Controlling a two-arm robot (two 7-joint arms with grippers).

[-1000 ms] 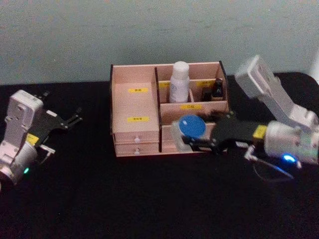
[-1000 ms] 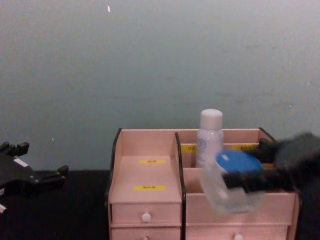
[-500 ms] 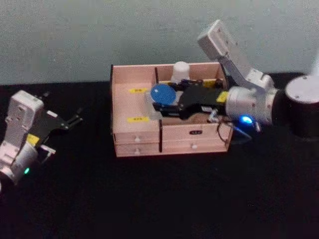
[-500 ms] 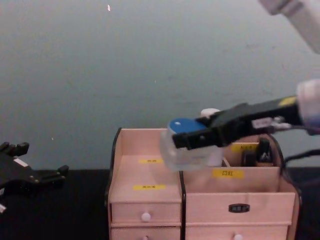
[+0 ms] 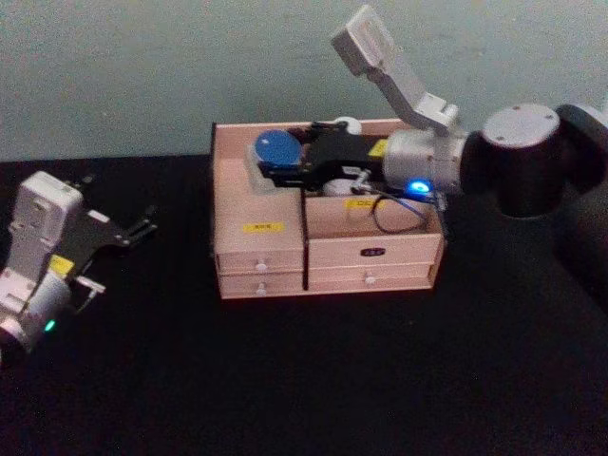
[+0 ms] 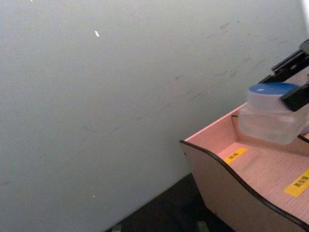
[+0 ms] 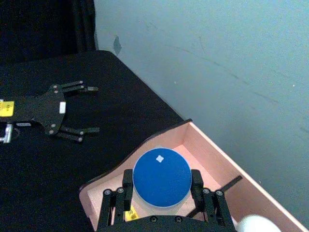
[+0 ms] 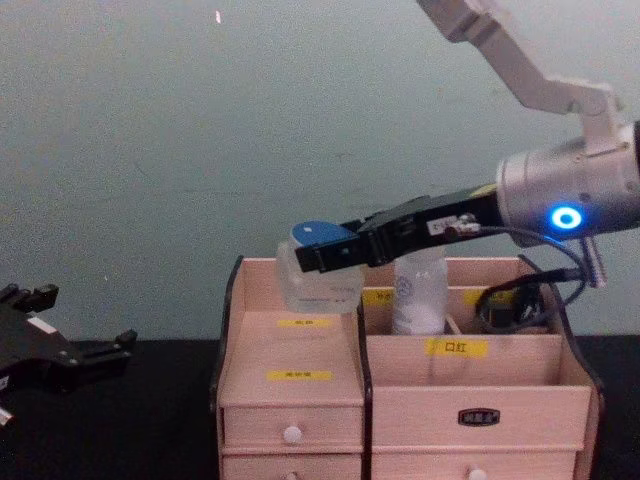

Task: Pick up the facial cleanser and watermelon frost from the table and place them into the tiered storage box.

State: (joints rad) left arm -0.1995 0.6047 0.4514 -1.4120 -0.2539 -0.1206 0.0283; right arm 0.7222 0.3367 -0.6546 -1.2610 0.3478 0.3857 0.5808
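Note:
My right gripper (image 5: 278, 167) is shut on a clear jar with a blue lid (image 5: 275, 151), holding it upright just above the back left compartment of the tiered storage box (image 5: 256, 204). From the chest the jar (image 8: 318, 270) hangs at the height of the box's top rim (image 8: 290, 262), its base dipping slightly below it. In the right wrist view black fingers (image 7: 126, 181) flank the blue lid (image 7: 161, 179). A white bottle (image 8: 418, 295) stands in a back compartment right of the divider. My left gripper (image 5: 133, 231) hangs open above the table, far left.
Small dark bottles (image 8: 500, 312) sit in the box's back right compartment, and a black cable (image 5: 394, 217) loops off my right wrist over the box. The box stands against a pale wall (image 6: 120, 72). The black tabletop (image 5: 313, 380) stretches in front of the box.
My right gripper has carried the jar up from the front of the box, then back and to the left, to above the back left compartment. The left arm has not moved.

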